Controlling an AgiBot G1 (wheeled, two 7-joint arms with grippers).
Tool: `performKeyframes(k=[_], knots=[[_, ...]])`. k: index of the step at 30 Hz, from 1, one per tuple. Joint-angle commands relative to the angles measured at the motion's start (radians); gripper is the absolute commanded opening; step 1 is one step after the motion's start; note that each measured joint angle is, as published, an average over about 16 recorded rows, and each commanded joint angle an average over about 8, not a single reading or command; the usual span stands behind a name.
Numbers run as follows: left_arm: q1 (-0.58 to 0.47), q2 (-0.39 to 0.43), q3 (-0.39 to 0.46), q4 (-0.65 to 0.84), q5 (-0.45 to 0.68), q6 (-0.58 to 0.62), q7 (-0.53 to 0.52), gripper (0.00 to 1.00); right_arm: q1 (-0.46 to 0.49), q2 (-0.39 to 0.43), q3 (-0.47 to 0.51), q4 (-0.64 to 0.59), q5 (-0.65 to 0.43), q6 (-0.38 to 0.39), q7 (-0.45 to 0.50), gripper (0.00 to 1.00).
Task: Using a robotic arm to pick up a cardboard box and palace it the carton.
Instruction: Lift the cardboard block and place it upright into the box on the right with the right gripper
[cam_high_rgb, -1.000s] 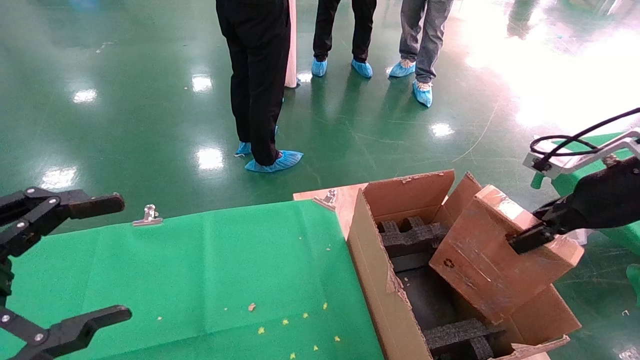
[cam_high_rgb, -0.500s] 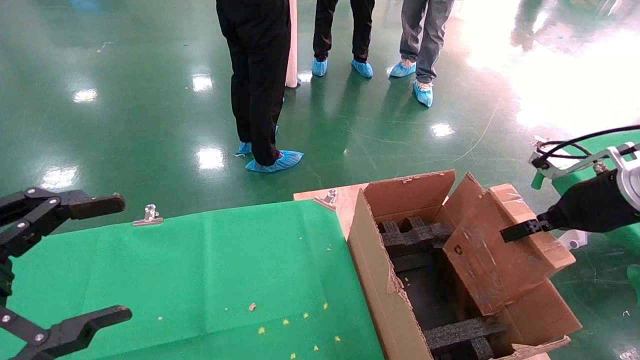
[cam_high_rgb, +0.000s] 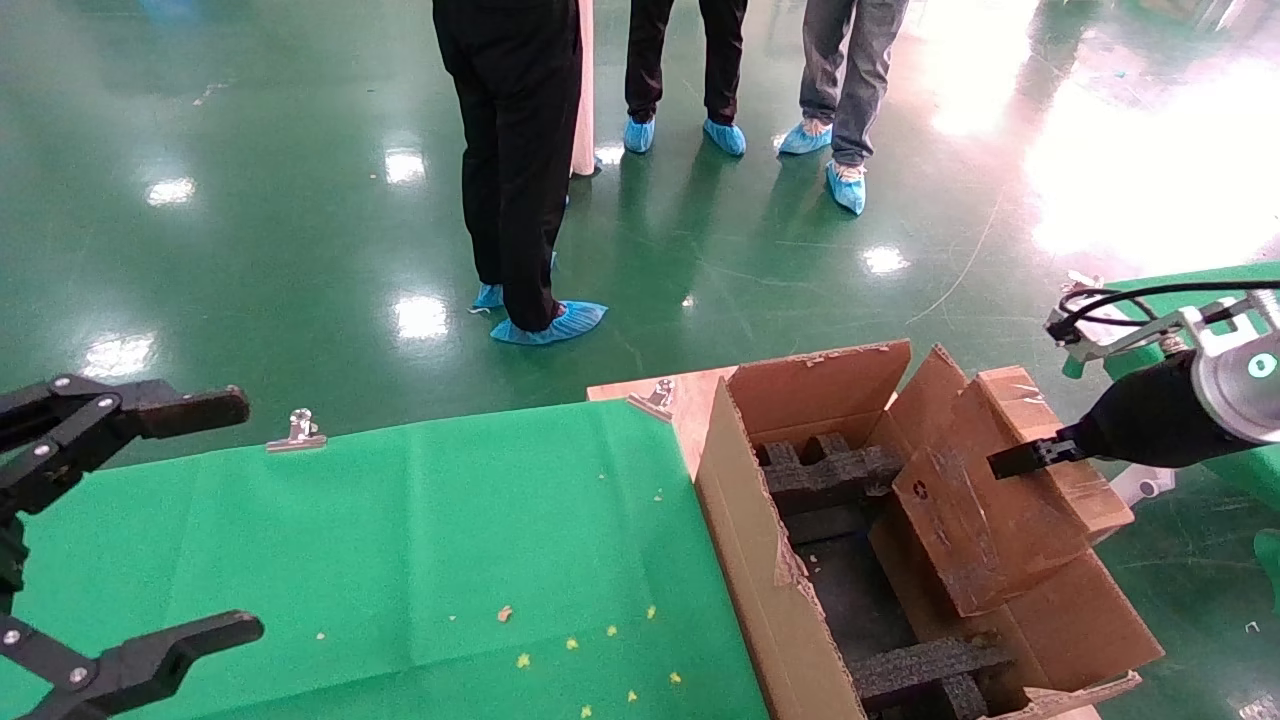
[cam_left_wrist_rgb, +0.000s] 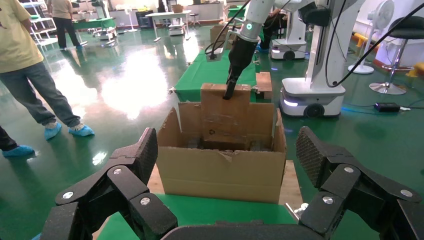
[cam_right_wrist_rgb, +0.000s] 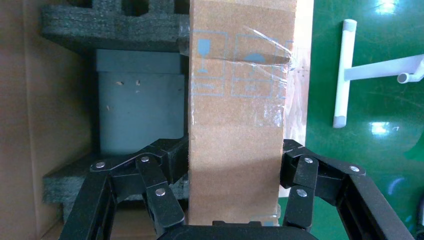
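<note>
While the left gripper (cam_high_rgb: 130, 520) is held at the near left edge of the head view, above the green cloth (cam_high_rgb: 420, 540), its two black fingers are spread wide with nothing between them; in the left wrist view the same fingers (cam_left_wrist_rgb: 135, 165) are seen parted on either side of the scene. Just past the cloth's right edge the carton (cam_high_rgb: 745, 560) is found, its tall flaps raised and its near wall torn along the rim. Black foam blocks (cam_high_rgb: 825, 470) are seen inside it, at the far end and at the near end.

At the carton's right side the cardboard box (cam_high_rgb: 990, 510) is held tilted, its lower end sunk below the carton's rim and its upper end leaning out over the right flap. The box is clamped across its narrow width by the right gripper (cam_right_wrist_rgb: 232, 170), one finger pressed to each side, as the right wrist view shows. The robotic arm (cam_high_rgb: 1150, 420) is seen reaching in from the right. A metal clip (cam_high_rgb: 297, 430) is fixed to the cloth's far edge. Farther off, several people (cam_high_rgb: 520, 150) in blue shoe covers are stood on the glossy green floor (cam_high_rgb: 250, 200)
</note>
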Motion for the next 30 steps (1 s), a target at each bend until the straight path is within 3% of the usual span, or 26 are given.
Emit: performKeyframes(k=[1, 16, 30], knots=[[0.000, 0.000, 0.000, 0.000, 0.000, 0.000, 0.000, 1.00, -0.007, -0.004, -0.007, 0.009, -0.015, 0.015, 0.022, 0.00], [0.000, 0.000, 0.000, 0.000, 0.000, 0.000, 0.000, 1.00, -0.105, -0.076, -0.042, 0.011, -0.087, 0.138, 0.143, 0.00], [0.000, 0.000, 0.001, 0.000, -0.001, 0.000, 0.000, 1.00, -0.218, -0.140, -0.048, -0.057, -0.064, 0.203, 0.158, 0.00]])
